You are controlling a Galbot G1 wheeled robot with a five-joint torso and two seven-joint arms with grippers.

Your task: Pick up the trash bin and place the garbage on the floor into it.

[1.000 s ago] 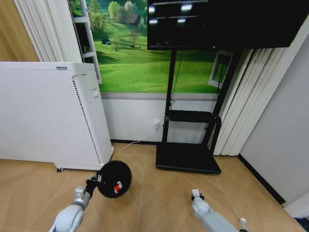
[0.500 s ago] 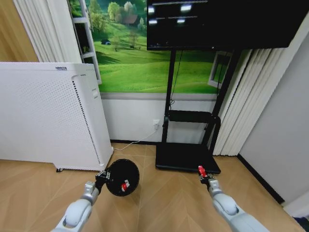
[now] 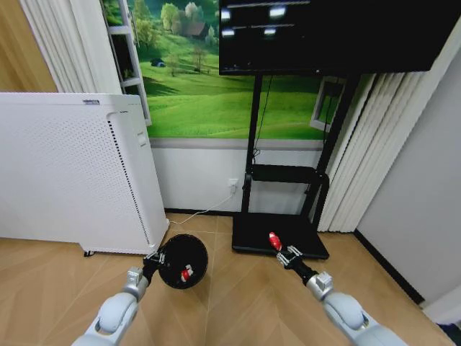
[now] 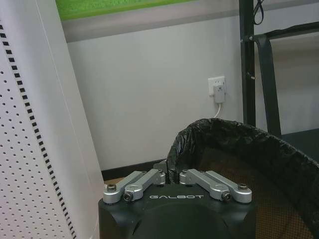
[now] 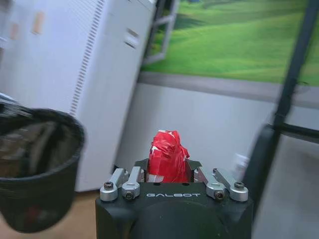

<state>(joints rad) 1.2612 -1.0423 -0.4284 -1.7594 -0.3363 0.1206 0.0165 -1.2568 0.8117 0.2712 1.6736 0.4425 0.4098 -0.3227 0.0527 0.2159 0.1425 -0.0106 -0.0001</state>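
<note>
Head view is showing me holding the trash bin [image 3: 183, 261] off the floor, my left jaws [image 3: 153, 260] pinching its lined rim. My right jaws [image 3: 282, 250] are clamping a red crumpled wrapper [image 3: 274, 241] between them, well apart from the bin's mouth. Something red-and-white seems to be lying inside the bin already. I am delivering this piece; next, the wrapper needs carrying over the opening before release.

Both arms reach forward and low. The left gripper [image 3: 154, 260] is clamped on the trash bin [image 3: 183, 260] rim; the right gripper [image 3: 278, 246], farther right, pinches a red wrapper [image 3: 274, 240], raised.
</note>
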